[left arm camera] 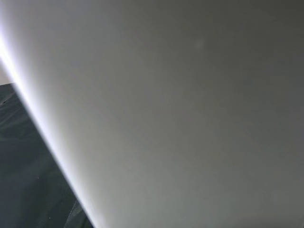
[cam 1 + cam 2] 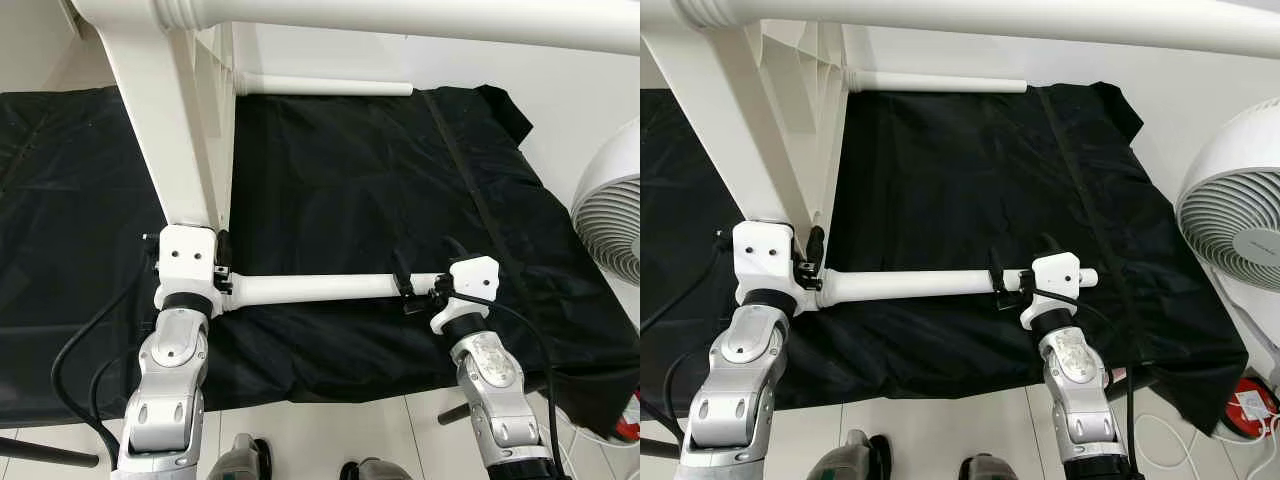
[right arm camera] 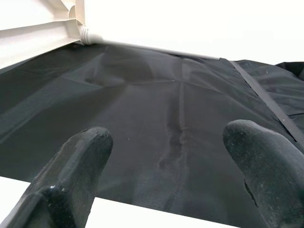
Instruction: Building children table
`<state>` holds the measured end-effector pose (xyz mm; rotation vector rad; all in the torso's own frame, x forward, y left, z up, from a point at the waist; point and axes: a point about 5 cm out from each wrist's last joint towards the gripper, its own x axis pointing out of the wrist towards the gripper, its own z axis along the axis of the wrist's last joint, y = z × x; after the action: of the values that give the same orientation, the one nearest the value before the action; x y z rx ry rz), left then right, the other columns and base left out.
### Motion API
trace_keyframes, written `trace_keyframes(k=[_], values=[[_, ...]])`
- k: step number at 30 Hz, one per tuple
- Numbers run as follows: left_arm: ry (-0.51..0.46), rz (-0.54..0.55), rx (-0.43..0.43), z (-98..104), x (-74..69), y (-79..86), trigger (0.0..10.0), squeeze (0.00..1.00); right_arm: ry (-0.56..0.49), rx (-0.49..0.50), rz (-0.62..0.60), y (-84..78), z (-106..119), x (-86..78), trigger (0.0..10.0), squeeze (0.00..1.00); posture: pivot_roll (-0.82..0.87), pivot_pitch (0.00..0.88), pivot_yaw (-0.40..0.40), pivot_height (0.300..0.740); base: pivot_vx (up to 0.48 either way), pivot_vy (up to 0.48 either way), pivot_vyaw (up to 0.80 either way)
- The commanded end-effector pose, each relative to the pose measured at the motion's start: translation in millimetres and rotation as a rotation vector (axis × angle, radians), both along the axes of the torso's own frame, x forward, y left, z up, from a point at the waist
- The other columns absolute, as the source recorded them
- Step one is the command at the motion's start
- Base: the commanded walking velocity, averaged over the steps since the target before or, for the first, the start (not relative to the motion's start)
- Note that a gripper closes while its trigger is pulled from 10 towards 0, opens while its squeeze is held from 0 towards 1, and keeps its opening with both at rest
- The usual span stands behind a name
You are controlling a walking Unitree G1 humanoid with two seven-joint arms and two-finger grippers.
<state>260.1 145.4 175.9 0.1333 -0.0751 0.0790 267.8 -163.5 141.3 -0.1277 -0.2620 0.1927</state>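
the right gripper (image 2: pixel 420 287) straddles the near white table leg (image 2: pixel 320 289), its fingers (image 3: pixel 76 166) spread apart over the tube. the left gripper (image 2: pixel 222 262) sits where that leg meets the upturned white table (image 2: pixel 170 130); whether it is clamped cannot be told, as its wrist view is blank white plastic. everything lies on a black cloth (image 2: pixel 350 180). beyond, a second leg (image 2: pixel 325 86) lies by the wall. a white fan (image 2: pixel 1240 220) stands right; no writing is readable.

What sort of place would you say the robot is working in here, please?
Probably a room in a home: a table on a tiled floor, spread with a black sheet as a work area, a white fan beside it, and a white plastic table being assembled.
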Motion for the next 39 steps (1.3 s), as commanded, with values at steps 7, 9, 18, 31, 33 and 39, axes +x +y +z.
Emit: trace_keyframes(k=[7, 9, 18, 31, 33, 39], values=[[-0.116, 0.204, -0.092, 13.7, -9.0, 4.5, 0.0, 0.00, 0.010, -0.001, -0.012, -2.3, -0.3, -1.5, 10.0, 0.00, -0.08, 0.131, -0.004, 0.740, 0.000, 0.000, 0.00], [-0.125, 0.167, -0.047, 13.0, -13.1, 13.5, 0.0, 0.00, 0.010, -0.002, -0.007, -1.7, 0.1, -0.2, 10.0, 0.00, -0.07, 0.133, -0.010, 0.740, 0.000, 0.000, 0.00], [-0.131, 0.211, 0.037, 10.4, -27.8, 36.7, 0.0, 0.00, 0.008, -0.007, -0.013, -4.5, 1.1, 1.1, 10.0, 0.00, -0.06, 0.139, -0.009, 0.740, 0.000, 0.000, 0.00], [-0.152, 0.273, 0.137, 4.2, -42.3, 74.8, 0.0, 0.00, 0.009, -0.017, -0.015, -7.3, 0.1, 4.9, 10.0, 0.00, -0.06, 0.139, -0.009, 0.740, 0.000, 0.000, 0.00], [-0.144, 0.285, 0.130, 1.0, -45.0, 78.2, 0.0, 0.00, 0.009, -0.021, -0.017, -8.3, 0.1, 5.4, 10.0, 0.00, -0.06, 0.139, -0.009, 0.740, 0.000, 0.000, 0.00], [-0.130, 0.306, 0.163, -5.7, -55.6, 90.0, 0.0, 0.00, 0.005, -0.034, -0.015, -10.0, 1.3, 7.9, 10.0, 0.00, -0.04, 0.152, -0.008, 0.740, 0.000, 0.000, 0.00]])
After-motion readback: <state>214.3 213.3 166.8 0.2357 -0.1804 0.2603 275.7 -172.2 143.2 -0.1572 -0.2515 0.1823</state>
